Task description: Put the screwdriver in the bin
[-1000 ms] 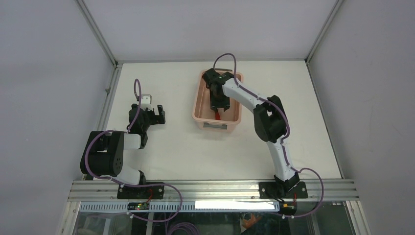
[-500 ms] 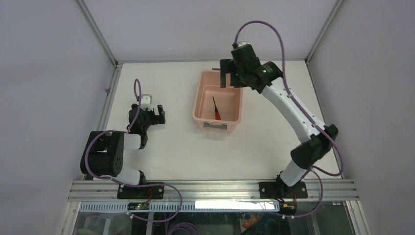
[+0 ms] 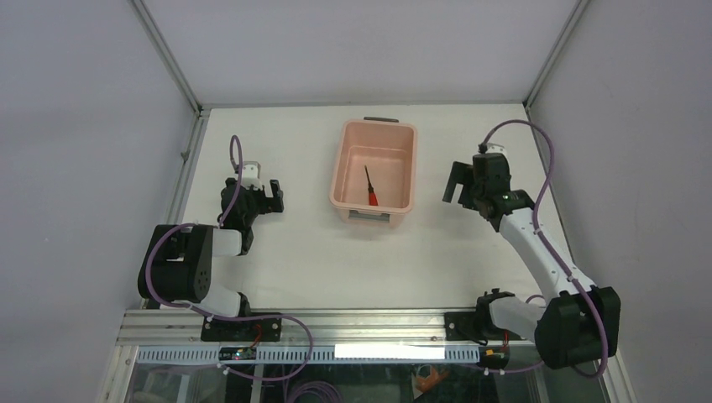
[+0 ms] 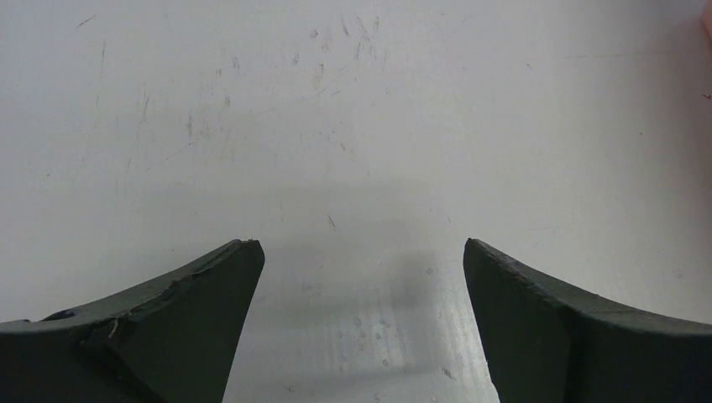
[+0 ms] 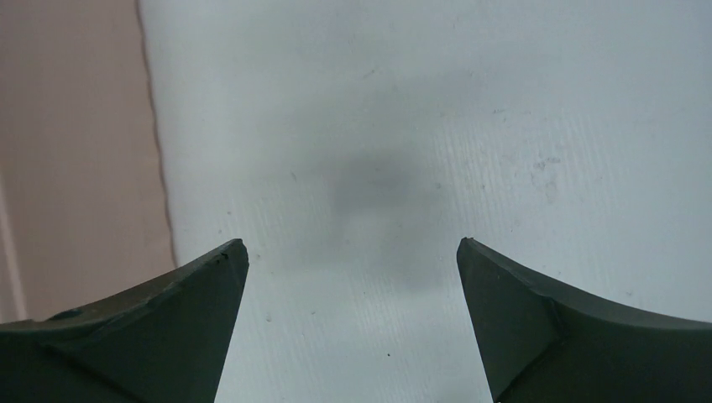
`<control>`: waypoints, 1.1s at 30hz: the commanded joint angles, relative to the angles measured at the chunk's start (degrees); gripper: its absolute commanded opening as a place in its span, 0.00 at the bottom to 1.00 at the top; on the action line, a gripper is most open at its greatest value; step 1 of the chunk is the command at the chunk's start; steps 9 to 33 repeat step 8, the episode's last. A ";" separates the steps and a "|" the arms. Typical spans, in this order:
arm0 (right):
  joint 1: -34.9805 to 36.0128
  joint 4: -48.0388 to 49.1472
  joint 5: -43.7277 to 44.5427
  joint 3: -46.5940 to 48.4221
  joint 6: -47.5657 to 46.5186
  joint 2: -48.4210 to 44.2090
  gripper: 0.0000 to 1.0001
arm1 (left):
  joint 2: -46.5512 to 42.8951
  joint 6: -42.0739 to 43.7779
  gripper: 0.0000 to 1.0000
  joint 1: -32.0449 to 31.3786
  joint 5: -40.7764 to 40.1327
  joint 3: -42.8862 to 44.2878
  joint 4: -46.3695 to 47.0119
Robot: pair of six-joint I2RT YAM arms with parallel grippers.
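Right tool (image 3: 453, 183) spread, empty, clear of the bin (image 3: 338, 168)!
Screwdriver (image 3: 370, 188) lies inside the bin; arm has swung back over the counter (image 3: 336, 260). Looks done. Left tool (image 3: 272, 198) spread, idle.

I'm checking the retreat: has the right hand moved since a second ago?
Yes. The right hand has left the bin and now hangs open over the table right of it.
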 commanded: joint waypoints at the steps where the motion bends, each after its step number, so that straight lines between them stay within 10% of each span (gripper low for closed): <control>1: -0.20 12.79 0.07 -6.75 2.54 -4.61 0.99 | 0.05 -1.04 0.99 -0.20 -0.37 1.53 4.41; 33: -0.21 14.90 0.30 -11.26 3.07 -6.44 0.99 | 0.07 -1.05 0.99 -0.18 -0.36 1.55 4.46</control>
